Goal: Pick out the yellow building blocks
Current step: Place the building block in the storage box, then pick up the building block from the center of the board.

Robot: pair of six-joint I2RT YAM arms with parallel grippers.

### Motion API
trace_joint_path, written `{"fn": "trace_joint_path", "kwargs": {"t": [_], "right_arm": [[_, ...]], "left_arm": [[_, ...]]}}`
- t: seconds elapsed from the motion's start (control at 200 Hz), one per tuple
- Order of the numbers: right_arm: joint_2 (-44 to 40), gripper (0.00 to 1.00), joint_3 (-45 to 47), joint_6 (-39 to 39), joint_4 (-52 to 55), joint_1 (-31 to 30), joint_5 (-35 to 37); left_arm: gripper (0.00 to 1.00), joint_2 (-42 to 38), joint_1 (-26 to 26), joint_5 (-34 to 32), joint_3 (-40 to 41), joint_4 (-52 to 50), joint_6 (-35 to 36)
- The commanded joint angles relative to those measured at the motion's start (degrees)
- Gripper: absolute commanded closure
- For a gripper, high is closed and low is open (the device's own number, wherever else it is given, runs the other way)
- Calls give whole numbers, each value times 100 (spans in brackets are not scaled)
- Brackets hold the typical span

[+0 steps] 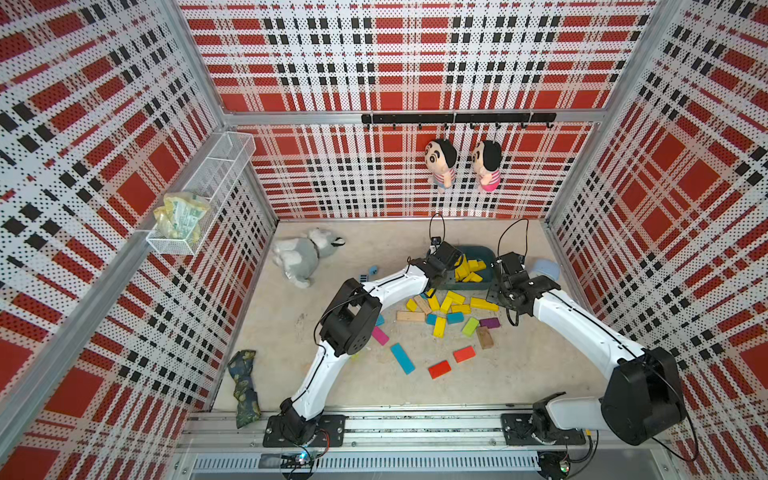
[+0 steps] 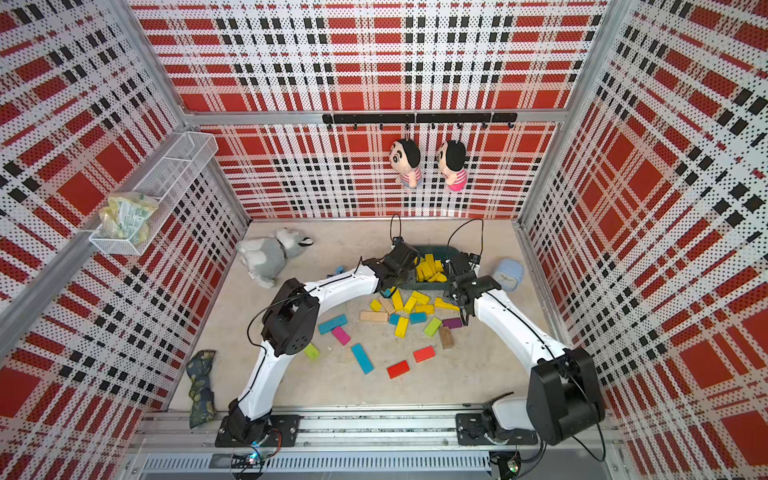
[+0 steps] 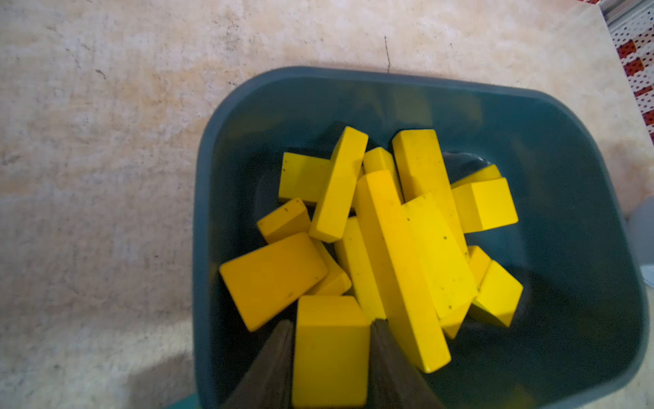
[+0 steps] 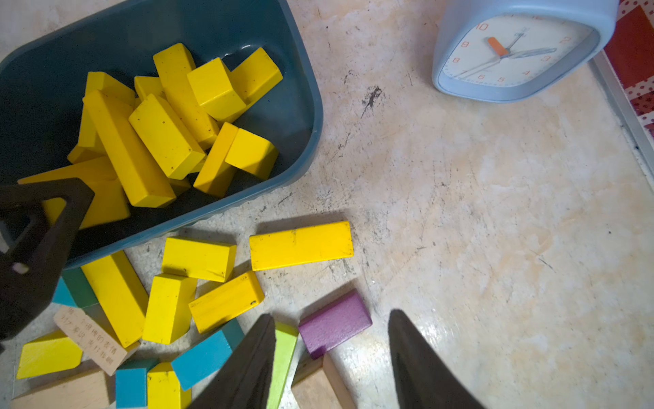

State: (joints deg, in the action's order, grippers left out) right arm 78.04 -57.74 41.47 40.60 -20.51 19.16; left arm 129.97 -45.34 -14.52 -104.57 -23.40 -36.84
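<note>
We see most of the yellow building blocks (image 3: 407, 248) heaped in the teal bin (image 3: 584, 212). Loose yellow blocks (image 4: 300, 244) lie flat on the table just beside it, next to a tan block (image 4: 90, 340) whose printed characters we cannot read, and near the bin a pale blue clock (image 4: 516, 53) shows orange numerals, 10, 9 and 3 among them. The left arm (image 1: 399, 282) bends at the elbow and reaches over the bin, the left gripper (image 3: 332, 321) opening around one yellow block (image 3: 331, 354), while the right arm (image 1: 573, 320) angles in beside the bin, the right gripper (image 4: 331, 315) spread apart and empty over a purple block (image 4: 336, 329).
</note>
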Motion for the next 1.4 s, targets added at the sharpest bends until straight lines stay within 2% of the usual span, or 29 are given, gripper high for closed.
{"fn": "trace_joint_path", "kwargs": {"t": [0.0, 0.2, 0.376, 0.541, 0.686, 0.787, 0.897, 1.217, 1.398], "right_arm": [[74, 45, -190, -51, 146, 14, 37], [254, 45, -461, -396, 318, -61, -48], [523, 45, -602, -270, 75, -579, -320], [1238, 45, -955, 305, -169, -1205, -698], [1746, 46, -997, 964, -578, -1320, -1306], [2018, 46, -1039, 1197, -740, -1358, -1403], [2325, 47, -1182, 1268, -745, -1363, -1382], [2973, 54, -1659, 1550, -568, -1363, -1223], [3150, 56, -1902, 1871, -83, -1372, -887]], "left_arm": [[55, 25, 25, 73, -46, 206, -29], [51, -178, 43, 18, -11, 256, -60], [51, -906, 41, -313, 460, 510, -159], [53, -1994, 157, -644, 1672, 1005, -634], [55, -2966, 465, -670, 3216, 1465, -1476], [55, -3482, 664, -722, 4075, 1641, -1842], [55, -3882, 844, -699, 4670, 1717, -2028], [61, -4355, 1107, -728, 5098, 1672, -2045], [62, -4460, 1211, -735, 5179, 1645, -2020]]}}
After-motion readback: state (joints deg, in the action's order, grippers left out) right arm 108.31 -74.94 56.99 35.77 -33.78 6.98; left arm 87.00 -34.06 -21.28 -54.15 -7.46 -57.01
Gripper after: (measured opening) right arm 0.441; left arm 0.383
